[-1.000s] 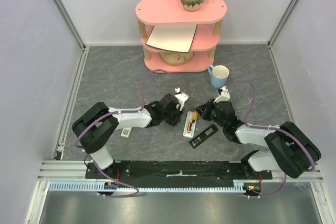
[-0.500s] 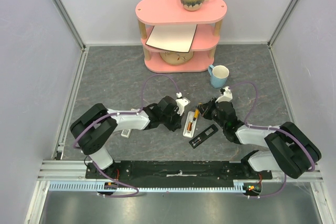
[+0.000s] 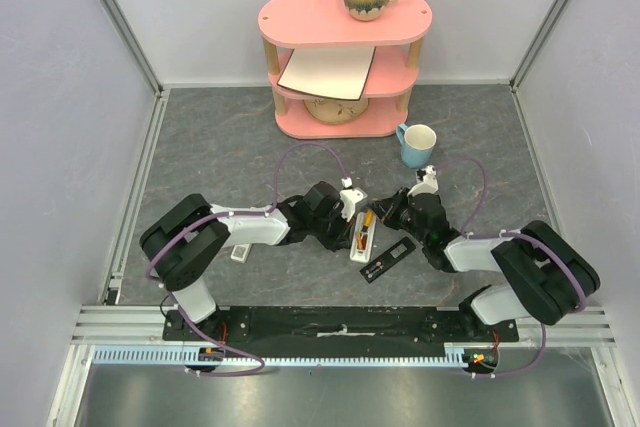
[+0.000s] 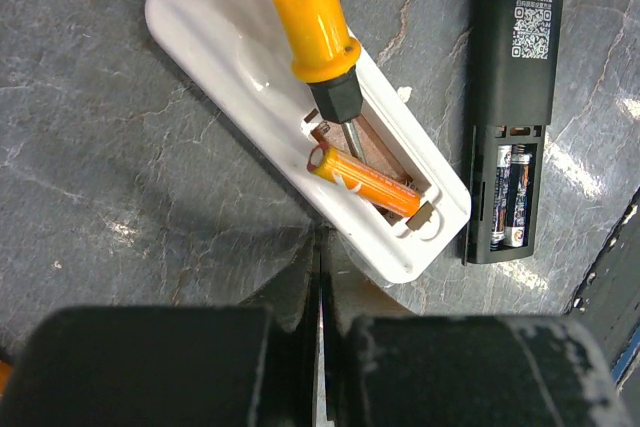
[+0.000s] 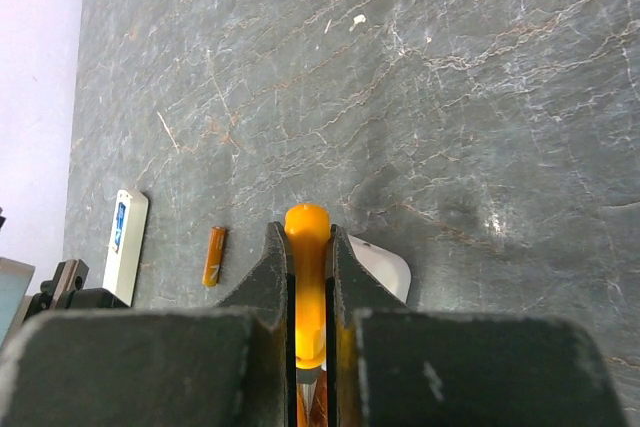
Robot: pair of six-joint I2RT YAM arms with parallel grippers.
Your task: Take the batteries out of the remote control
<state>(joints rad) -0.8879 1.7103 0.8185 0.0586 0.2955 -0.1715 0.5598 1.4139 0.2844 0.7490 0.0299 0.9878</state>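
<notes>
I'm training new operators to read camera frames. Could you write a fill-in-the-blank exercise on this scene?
1. The right gripper is shut on a screwdriver whose handle is ___.
2. The open compartment of the white remote shows ___ orange battery.
3. The left gripper is ___.
4. A loose battery lies on the ___.
Missing words: orange; one; shut; table.

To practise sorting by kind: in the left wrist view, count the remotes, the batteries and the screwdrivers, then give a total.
Remotes: 2, the white remote and the black remote
Batteries: 3, the orange battery and two dark cells in the black remote
Screwdrivers: 1, the screwdriver
Total: 6
</notes>
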